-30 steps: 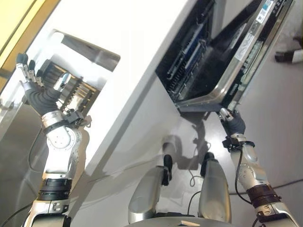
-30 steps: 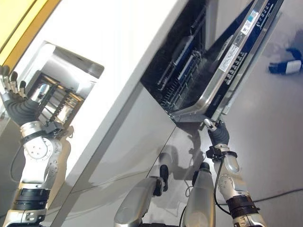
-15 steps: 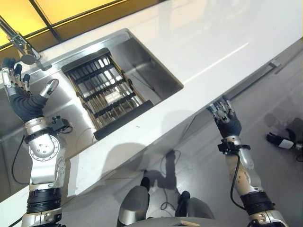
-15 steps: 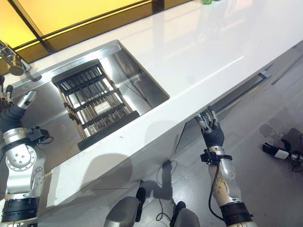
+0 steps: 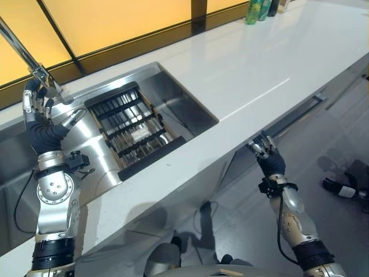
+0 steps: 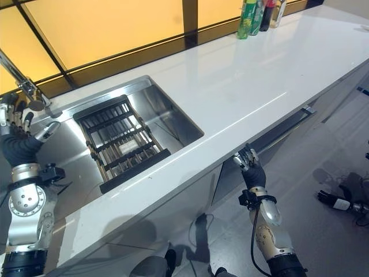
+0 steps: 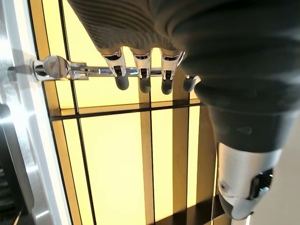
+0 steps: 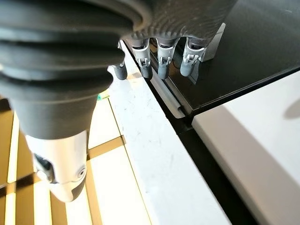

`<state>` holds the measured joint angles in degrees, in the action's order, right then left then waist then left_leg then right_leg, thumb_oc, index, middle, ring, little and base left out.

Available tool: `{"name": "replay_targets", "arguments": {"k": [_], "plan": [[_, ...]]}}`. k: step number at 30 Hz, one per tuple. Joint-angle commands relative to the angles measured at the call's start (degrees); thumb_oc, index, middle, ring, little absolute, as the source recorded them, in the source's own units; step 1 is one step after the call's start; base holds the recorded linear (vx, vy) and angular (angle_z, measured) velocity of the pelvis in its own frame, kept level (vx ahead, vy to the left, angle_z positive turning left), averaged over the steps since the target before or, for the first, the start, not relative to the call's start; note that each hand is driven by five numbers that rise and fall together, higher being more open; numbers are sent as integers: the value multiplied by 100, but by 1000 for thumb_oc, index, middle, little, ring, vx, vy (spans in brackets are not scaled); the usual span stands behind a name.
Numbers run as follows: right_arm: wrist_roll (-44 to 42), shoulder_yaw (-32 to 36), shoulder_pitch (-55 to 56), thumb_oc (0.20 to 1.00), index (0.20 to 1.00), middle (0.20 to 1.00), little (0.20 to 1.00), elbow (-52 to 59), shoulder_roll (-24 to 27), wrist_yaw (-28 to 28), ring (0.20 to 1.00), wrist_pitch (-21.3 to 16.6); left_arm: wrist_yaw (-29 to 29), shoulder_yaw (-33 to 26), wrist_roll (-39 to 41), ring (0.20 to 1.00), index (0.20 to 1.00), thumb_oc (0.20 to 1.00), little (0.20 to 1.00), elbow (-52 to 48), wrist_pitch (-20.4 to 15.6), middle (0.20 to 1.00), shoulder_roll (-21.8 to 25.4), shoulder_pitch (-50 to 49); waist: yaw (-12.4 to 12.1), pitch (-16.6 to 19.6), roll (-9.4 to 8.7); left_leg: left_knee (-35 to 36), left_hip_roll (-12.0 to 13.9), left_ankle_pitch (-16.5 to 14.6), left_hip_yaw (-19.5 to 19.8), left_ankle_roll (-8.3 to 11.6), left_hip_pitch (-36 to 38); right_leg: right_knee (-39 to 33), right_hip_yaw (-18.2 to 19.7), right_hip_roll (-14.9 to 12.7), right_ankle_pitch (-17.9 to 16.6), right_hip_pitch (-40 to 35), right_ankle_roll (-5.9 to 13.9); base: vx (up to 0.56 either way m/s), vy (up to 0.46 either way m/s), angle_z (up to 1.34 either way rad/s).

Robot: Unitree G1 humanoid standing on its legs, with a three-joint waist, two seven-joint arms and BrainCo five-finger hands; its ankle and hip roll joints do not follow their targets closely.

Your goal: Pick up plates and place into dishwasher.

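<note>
plates are not to be seen anywhere on the white surface (image 6: 230, 75) or in the sink (image 5: 173, 104), where a dark slatted rack (image 5: 130, 130) sits. left robot hand (image 5: 36, 109) is raised by the faucet (image 5: 34, 69), fingers relaxed and straight, holding nothing. right robot hand (image 6: 248, 164) hangs just below the surface edge near the dishwasher door's handle (image 6: 282, 130), fingers loosely spread, empty too. bottles (image 6: 256, 14) stand at the far end. judging from this, the open dishwasher door has already been pushed up and the task is done or nearly so.
</note>
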<state>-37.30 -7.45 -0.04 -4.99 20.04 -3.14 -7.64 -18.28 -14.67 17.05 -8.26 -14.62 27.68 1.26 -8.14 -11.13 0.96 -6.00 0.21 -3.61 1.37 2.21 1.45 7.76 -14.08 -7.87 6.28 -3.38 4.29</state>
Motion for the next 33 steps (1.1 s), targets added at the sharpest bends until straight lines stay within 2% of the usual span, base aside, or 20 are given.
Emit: {"name": "replay_targets", "arguments": {"k": [1, 6, 10, 14, 16, 18, 19, 23, 26, 29, 33], "plan": [[409, 263, -76, 1000, 1000, 1000, 1000, 1112, -21, -215, 1000, -394, -81, 28, 18, 1000, 1000, 1000, 1000, -183, -113, 1000, 234, -176, 391, 618, -178, 308, -209, 47, -253, -359, -32, 210, 257, -160, -276, 127, 106, -85, 67, -17], [669, 634, 184, 1000, 1000, 1000, 1000, 1674, 194, -561, 1000, -412, -131, 86, 169, 1000, 1000, 1000, 1000, -282, -58, 1000, 200, -193, 647, 599, -173, 307, -268, -40, -411, -401, -11, 166, 522, -241, -432, 268, 199, -74, 89, -36], [870, 710, 26, 1000, 1000, 1000, 1000, 2019, 303, -653, 1000, -664, -216, 220, 284, 1000, 1000, 1000, 1000, -384, 85, 1000, 144, -140, 641, 627, -200, 272, -355, -115, -437, -457, -12, 209, 618, -317, -557, 331, 248, -51, 101, -31], [1106, 613, -364, 1000, 1000, 1000, 1000, 2300, 467, -955, 1000, -903, -262, 390, 316, 1000, 1000, 1000, 1000, -416, 48, 1000, 162, 38, 518, 646, -213, 230, -424, -130, -433, -560, -48, 754, 554, -289, -601, 472, 218, -55, 84, -9], [1197, 554, -503, 1000, 1000, 1000, 1000, 2404, 585, -997, 1000, -1052, -262, 438, 438, 1000, 1000, 1000, 1000, -424, 95, 1000, 194, 142, 480, 641, -211, 221, -462, -95, -372, -612, -76, 1149, 601, -203, -655, 614, 181, -51, 69, 1], [1268, 446, -702, 1000, 1000, 1000, 1000, 2508, 718, -1005, 1000, -1105, -141, 537, 631, 1000, 1000, 1000, 1000, -309, 124, 1000, 239, 299, 467, 674, -264, 189, -576, -37, -111, -626, -128, 939, 880, 124, -524, 594, 100, 5, 3, 15], [1254, 437, -725, 1000, 1000, 1000, 1000, 2510, 733, -966, 1000, -1105, -123, 556, 656, 1000, 1000, 1000, 1000, -285, 121, 1000, 240, 330, 489, 677, -270, 174, -593, -34, -33, -620, -134, 850, 898, 160, -505, 544, 85, 44, -39, 53], [1238, 291, -1053, 1000, 1000, 1000, 1000, 2543, 845, -693, 1000, -861, -16, 890, 795, 1000, 1000, 1000, 1000, -226, 129, 1000, 84, 629, 531, 836, -339, 197, -676, 92, 463, -495, -245, -105, 1527, 380, -590, 358, 39, 28, -54, 104], [1136, 155, -1293, 1000, 1000, 1000, 1000, 2564, 863, -606, 1000, -596, -73, 1175, 797, 1000, 1000, 1000, 1000, -305, 162, 1000, -69, 719, 490, 923, -383, 237, -679, 127, 740, -433, -298, -284, 1778, 503, -625, 327, 21, 18, -94, 127], [999, -49, -1583, 1000, 1000, 1000, 1000, 2458, 829, -562, 1000, -336, -193, 1361, 586, 1000, 1000, 1000, 1000, -407, 122, 1000, -228, 668, 337, 956, -441, 210, -647, 142, 939, -373, -330, -342, 1664, 560, -511, 247, -53, 5, -130, 123], [796, -300, -1725, 1000, 1000, 1000, 1000, 2341, 747, -322, 1000, -65, -265, 1286, 622, 1000, 1000, 1000, 1000, -529, 258, 1000, -305, 421, 70, 1015, -479, 348, -525, 276, 1046, -265, -351, -603, 1270, 572, -467, 93, -122, -30, -152, 62]]}}
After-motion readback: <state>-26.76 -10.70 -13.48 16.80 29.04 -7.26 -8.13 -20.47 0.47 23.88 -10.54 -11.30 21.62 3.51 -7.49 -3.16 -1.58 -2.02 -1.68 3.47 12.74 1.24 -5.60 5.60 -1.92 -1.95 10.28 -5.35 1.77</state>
